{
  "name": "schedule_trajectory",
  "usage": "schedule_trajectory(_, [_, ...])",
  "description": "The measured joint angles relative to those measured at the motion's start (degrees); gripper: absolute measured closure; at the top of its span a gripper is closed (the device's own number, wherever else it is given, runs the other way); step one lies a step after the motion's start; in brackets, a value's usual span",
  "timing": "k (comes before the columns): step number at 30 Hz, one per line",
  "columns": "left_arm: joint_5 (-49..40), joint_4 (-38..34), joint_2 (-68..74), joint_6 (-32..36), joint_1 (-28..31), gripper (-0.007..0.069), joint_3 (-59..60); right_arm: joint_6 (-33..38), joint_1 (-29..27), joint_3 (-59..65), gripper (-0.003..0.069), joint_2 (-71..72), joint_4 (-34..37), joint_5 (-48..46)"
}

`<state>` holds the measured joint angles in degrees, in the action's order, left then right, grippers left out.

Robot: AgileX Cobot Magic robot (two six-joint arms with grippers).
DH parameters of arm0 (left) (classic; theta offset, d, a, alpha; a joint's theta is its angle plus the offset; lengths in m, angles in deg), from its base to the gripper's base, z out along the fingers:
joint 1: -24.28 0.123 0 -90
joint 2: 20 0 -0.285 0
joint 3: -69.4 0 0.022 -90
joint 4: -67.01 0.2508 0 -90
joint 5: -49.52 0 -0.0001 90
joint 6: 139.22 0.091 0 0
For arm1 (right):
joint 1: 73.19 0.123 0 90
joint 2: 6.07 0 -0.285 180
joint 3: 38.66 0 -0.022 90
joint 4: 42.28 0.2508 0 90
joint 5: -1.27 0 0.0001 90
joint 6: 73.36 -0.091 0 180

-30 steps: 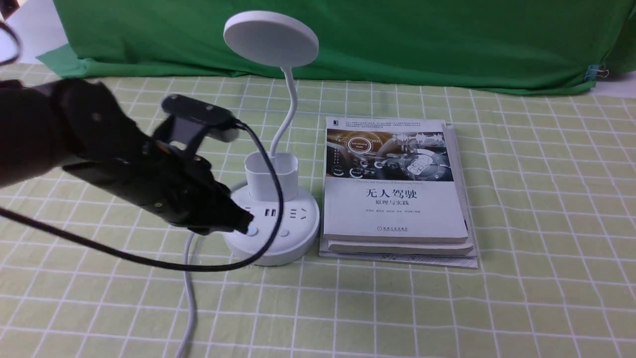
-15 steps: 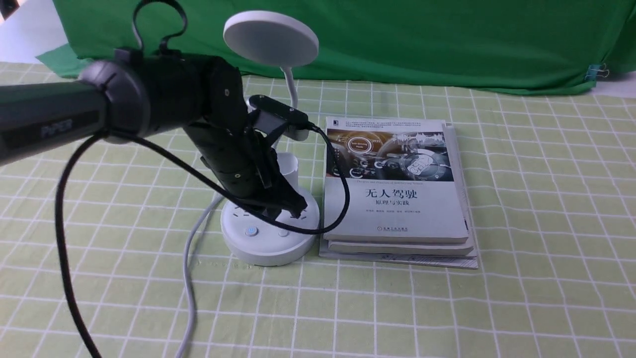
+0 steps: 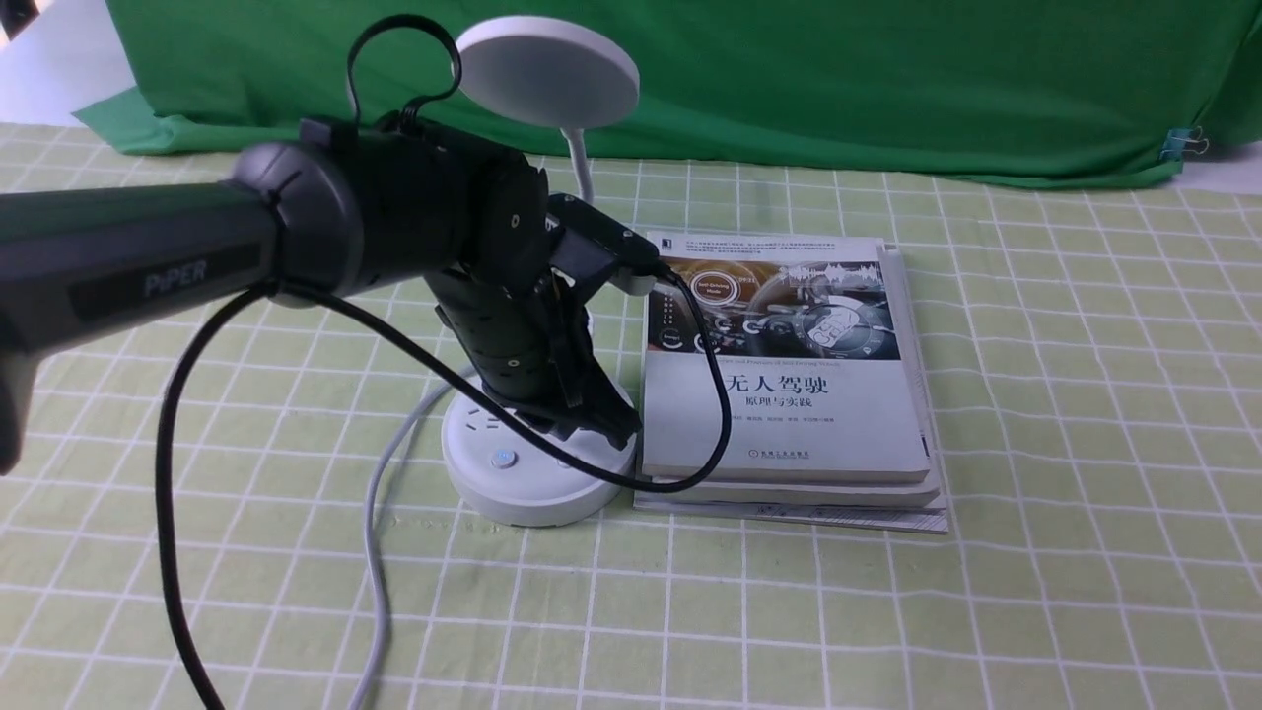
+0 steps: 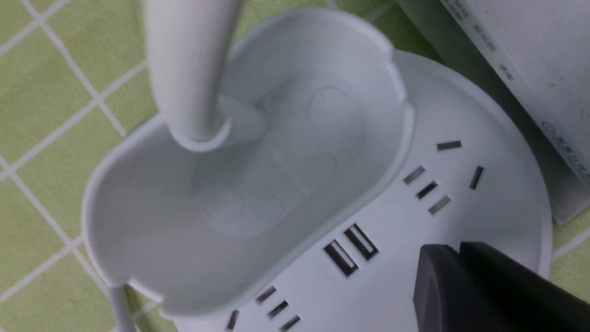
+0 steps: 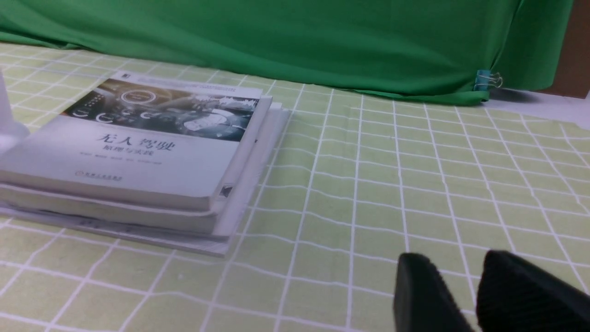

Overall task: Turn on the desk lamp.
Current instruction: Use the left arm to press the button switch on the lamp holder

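Looking at the front view, the desk lamp (image 3: 532,493) sits mid-bench on the green-checked cloth, with its round base touching or just about touching a stack of books (image 3: 789,394) on its right. Its flat disc head (image 3: 547,71) is up high against the green backdrop (image 3: 887,89), and a white cord (image 3: 380,513) trails off the base toward the camera.

The left gripper (image 3: 613,426) is angled down over the right part of the base. In the wrist view its jaws are pressed together with only a thin seam between them, parked just beside the socket slots (image 4: 428,189) and the two USB ports (image 4: 351,251). Can't tell if the tip is actually touching the plastic. The cup holder (image 4: 138,221) is right behind it. One button (image 3: 504,459) on the base's left shows a small bluish dot.

The right gripper (image 5: 470,295) is held well above the bare bench (image 5: 392,184), well apart from the lamp, jaws slightly spread and holding nothing.
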<state>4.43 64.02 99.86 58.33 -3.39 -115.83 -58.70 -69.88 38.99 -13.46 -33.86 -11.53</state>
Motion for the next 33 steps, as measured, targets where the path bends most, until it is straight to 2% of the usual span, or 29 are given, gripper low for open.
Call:
schedule_trajectory(12, [-0.1,-0.4,-1.6,-0.1,0.0,0.0608,0.0,0.0,0.0,0.0,0.0414,0.0,0.0,0.0])
schedule_trajectory(16, [1.0,-2.2,-7.2,0.2,0.0,0.0607,3.1,0.0,0.0,0.0,0.0414,0.0,0.0,0.0])
schedule_trajectory(24, [10.7,-4.6,-12.0,0.2,-0.2,0.0607,17.2,0.0,0.0,0.0,0.0414,0.0,0.0,0.0])
schedule_trajectory(33, [22.1,-4.3,-8.2,-5.3,-0.2,0.0607,17.8,0.0,0.0,0.0,0.0414,0.0,0.0,0.0])
